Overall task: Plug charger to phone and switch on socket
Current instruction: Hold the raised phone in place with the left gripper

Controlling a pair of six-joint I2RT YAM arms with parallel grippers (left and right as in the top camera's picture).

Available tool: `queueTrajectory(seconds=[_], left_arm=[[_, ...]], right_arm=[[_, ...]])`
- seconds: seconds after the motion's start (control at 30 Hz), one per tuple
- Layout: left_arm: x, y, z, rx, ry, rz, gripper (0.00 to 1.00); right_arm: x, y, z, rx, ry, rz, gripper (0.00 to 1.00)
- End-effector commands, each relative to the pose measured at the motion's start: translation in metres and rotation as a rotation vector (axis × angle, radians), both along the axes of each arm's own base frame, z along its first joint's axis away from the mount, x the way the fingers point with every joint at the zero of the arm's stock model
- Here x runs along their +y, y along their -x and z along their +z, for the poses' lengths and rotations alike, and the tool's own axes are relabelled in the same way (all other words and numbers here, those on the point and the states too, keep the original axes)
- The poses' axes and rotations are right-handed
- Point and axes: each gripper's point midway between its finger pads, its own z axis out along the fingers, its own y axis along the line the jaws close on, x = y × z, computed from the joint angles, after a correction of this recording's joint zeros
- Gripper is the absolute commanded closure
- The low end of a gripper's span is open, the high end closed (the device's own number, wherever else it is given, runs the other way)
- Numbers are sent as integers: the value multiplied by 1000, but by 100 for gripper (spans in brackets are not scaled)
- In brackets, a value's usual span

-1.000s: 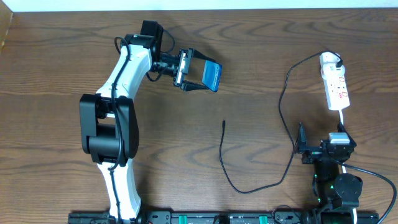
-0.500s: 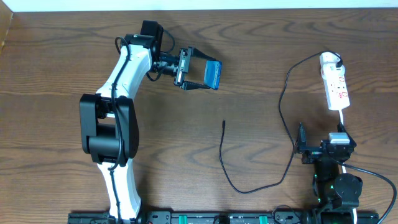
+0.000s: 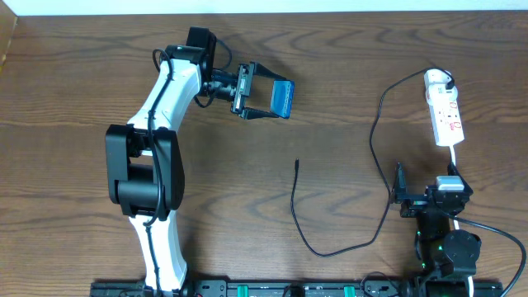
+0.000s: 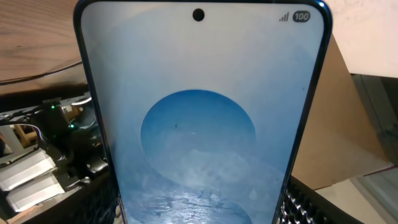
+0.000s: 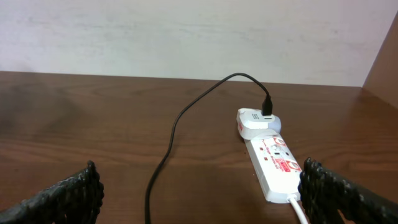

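Note:
The phone, its blue screen lit, is held off the table at the back middle, with my left gripper shut on its edges. It fills the left wrist view as the phone, with a ribbed fingertip at each lower corner. The charger cable runs from the white adapter in a long loop to its connector tip, which lies loose mid-table. The white socket lies at the right. My right gripper stands open just short of the socket, with nothing between its fingers.
A white mains lead runs from the socket's near end toward the right arm. The table's back edge lies close behind the phone. A black rail lines the front edge.

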Motion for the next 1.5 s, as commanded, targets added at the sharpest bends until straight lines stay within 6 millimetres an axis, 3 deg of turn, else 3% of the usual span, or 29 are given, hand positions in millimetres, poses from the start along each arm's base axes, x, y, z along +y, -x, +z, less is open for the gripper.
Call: queueTrajectory(seconds=[0.0,0.67,0.87,1.47], left_arm=[[-1,0,28,-45,56,-5,93],[-1,0,28,-43,58,-6,93],[-3,3,44,-32,149,-21,93],[-3,3,45,-35,156,-22,92]], right_arm=[[-3,0,0,1,9,-13,1],[-3,0,0,1,9,-13,1],[-3,0,0,1,9,-13,1],[-3,0,0,1,9,-13,1]])
